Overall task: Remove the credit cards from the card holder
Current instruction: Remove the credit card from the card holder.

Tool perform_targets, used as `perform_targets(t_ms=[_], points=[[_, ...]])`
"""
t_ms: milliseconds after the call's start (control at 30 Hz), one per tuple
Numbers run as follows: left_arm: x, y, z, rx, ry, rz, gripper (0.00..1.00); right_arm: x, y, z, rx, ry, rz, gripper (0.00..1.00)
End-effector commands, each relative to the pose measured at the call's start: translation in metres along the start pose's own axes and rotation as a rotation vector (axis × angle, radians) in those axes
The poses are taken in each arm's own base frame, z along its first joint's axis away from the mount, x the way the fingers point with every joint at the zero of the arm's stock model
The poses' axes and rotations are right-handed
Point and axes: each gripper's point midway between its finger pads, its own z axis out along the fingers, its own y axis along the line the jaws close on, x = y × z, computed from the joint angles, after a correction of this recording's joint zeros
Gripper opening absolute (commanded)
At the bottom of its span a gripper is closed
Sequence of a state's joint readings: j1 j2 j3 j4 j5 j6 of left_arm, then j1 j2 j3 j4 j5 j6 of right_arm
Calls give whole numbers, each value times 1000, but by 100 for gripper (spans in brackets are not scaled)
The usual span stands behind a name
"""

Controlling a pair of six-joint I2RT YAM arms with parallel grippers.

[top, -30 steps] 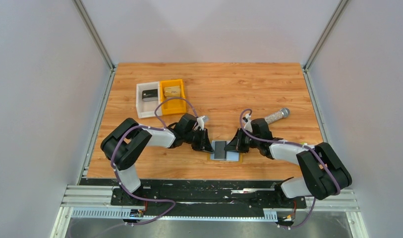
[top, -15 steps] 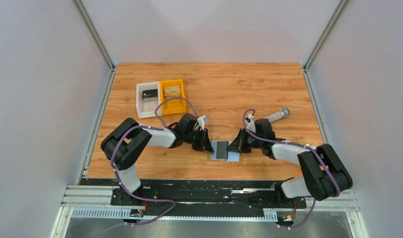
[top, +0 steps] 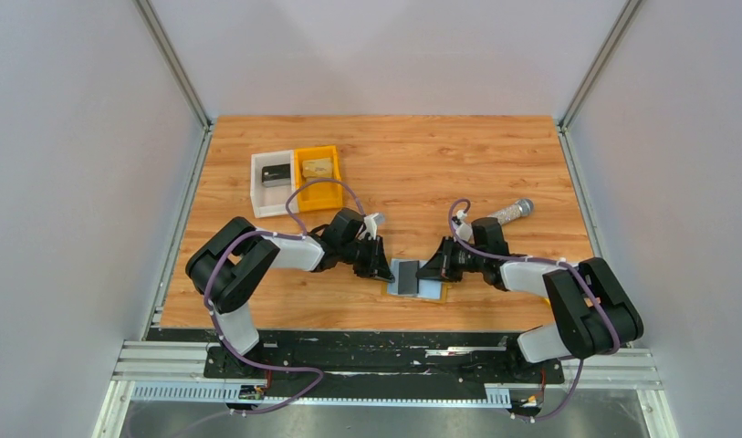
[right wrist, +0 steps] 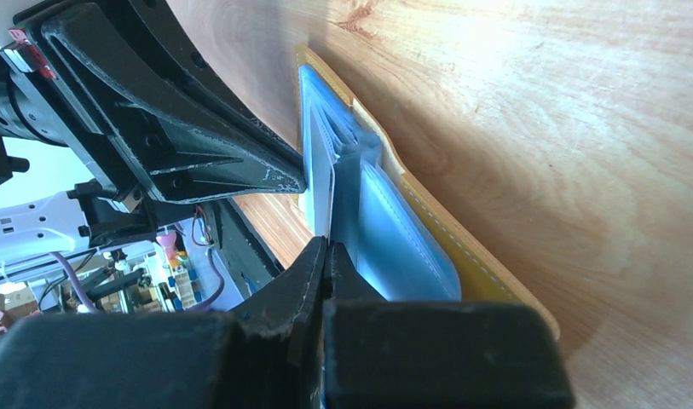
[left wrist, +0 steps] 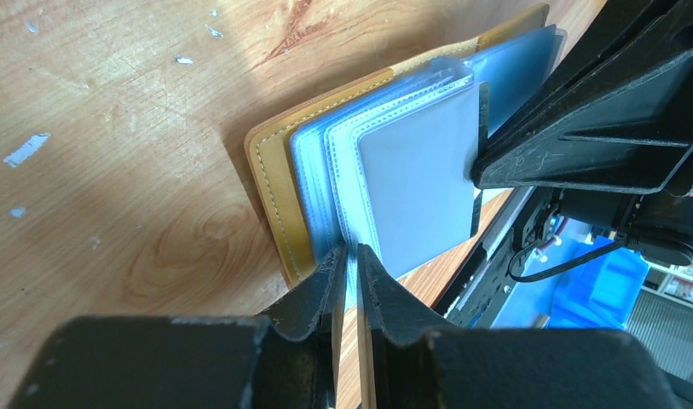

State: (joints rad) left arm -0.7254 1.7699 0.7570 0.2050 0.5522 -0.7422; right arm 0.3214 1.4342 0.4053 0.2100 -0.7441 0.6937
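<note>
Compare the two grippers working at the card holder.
The left gripper pinches a clear sleeve of the card holder, a thin gap between its jaws; the right gripper is fully shut, seemingly on the grey card. The left gripper meets the holder's left side, the right gripper its right side. Both reach in low.

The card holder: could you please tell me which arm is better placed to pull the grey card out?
Right. The right gripper looks shut on the protruding edge of the grey card, while the left gripper pinches the sleeves of the card holder, anchoring it.
</note>
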Motion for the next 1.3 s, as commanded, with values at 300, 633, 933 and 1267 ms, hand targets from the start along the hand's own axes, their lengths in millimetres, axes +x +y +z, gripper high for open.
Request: perform_targets(t_ms=[300,633,933,1267], points=[[24,38,2,-159,57,-22,19,0,1,-2,-60,-9,15,0],[29,47,2,-189,66,-40,19,-5,-1,-13,-73,-7,55,0],[31,47,3,-186,72,-54,19,3,2,-12,-126,31,45,4],[33,50,2,-208,73,-72,18,-7,-5,-12,-49,-13,50,0]])
